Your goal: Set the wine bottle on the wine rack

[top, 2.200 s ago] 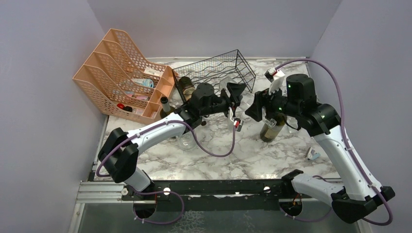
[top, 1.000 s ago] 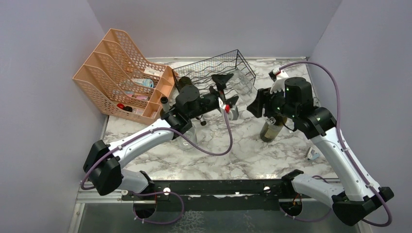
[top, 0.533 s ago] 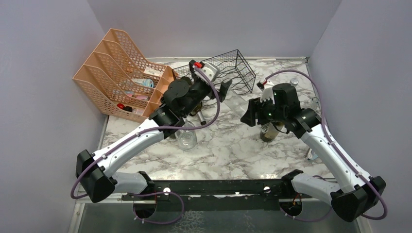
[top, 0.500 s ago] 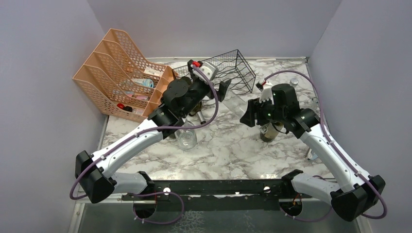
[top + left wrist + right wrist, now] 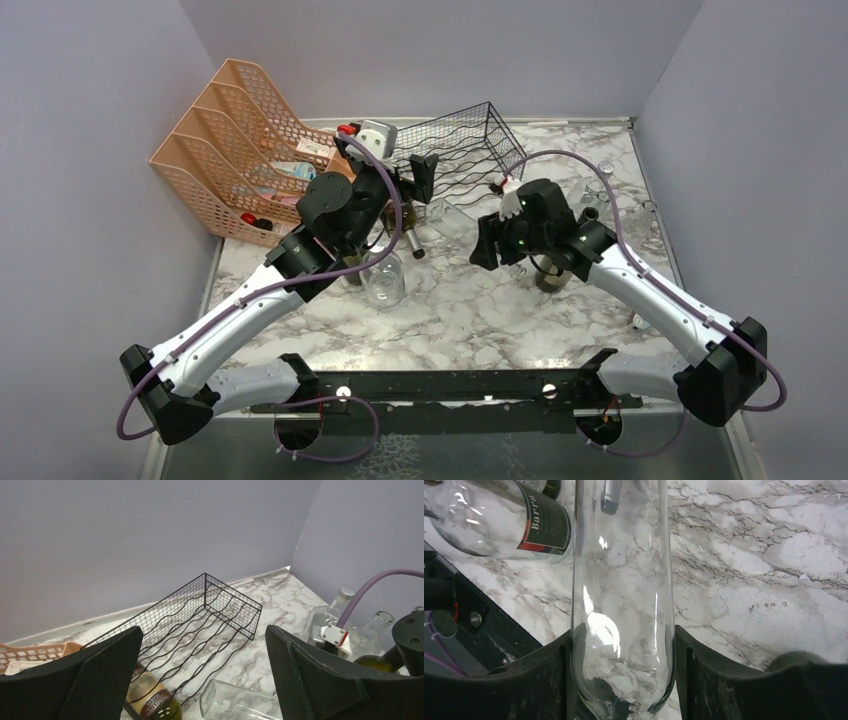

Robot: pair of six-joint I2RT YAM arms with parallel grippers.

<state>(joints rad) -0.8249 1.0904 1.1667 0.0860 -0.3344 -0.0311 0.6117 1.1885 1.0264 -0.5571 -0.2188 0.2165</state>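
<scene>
Right gripper (image 5: pixel 621 680): half spread, both fingers (image 5: pixel 539 680) clenched against the sides of a clear glass wine bottle (image 5: pixel 621 580).
Left gripper (image 5: pixel 202 635): spread wide, grasping nothing.
Wine rack: black thin-wire box-shaped wine rack (image 5: pixel 200 612) with wavy tiers; a dark green labelled bottle (image 5: pixel 150 700) lay at its left end, inside or beside I could not tell.
Wine bottle: in the right grip over the white marble table (image 5: pixel 749 555), just in front of the rack.
Organizer: peach-orange plastic mesh file organizer (image 5: pixel 230 150) held small items in its slots.

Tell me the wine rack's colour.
The wine rack is black, clearest in the left wrist view.
</scene>
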